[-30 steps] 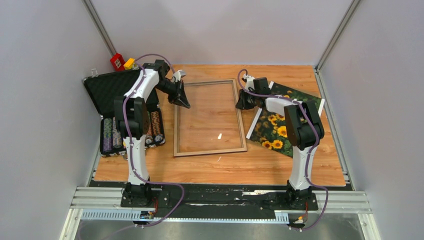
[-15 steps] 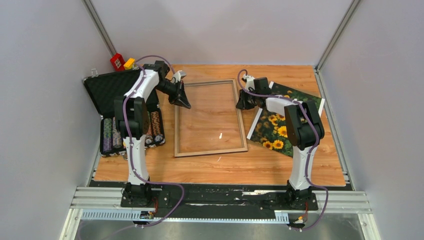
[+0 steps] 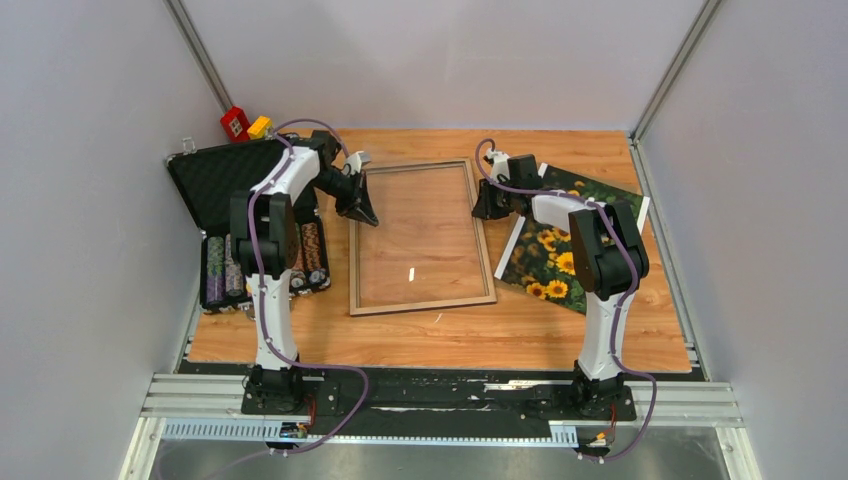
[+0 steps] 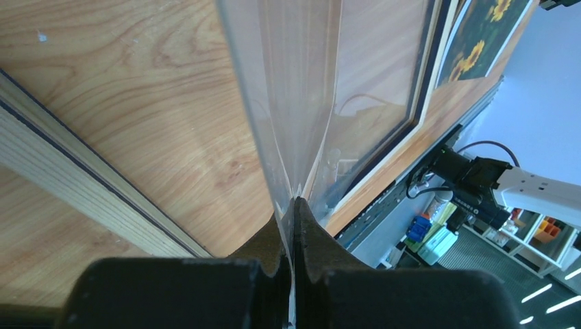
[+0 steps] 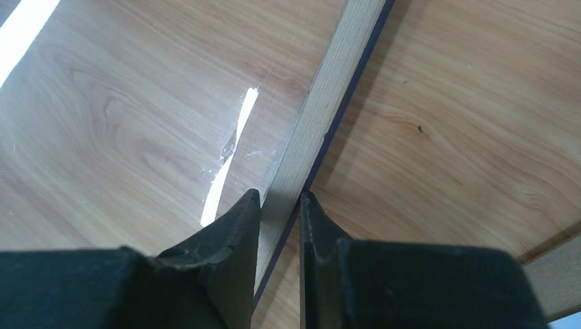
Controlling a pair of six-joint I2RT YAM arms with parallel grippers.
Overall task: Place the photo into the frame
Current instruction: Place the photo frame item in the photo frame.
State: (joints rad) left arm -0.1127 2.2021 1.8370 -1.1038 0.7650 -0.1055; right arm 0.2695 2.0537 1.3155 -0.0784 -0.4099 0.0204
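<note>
On the light wood-grain counter (image 3: 440, 335), the large thin-bordered tan wood frame (image 3: 420, 304) lies flat between the arms, its long axis running away from the bases. The rectangular sunflower photo (image 3: 555, 265) lies skewed just right of it, under the right arm, which is therefore the nearer one. The photo must travel leftward over the frame's right rail. The right gripper (image 3: 482, 208) is clamped on that rail. The left gripper (image 3: 366, 215) pinches the edge of the clear pane (image 4: 294, 103).

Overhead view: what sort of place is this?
Likely a robotics test booth: left arm and right arm bolted to a metal rail, plain grey walls around the wooden table, a poker-chip case as prop.
</note>
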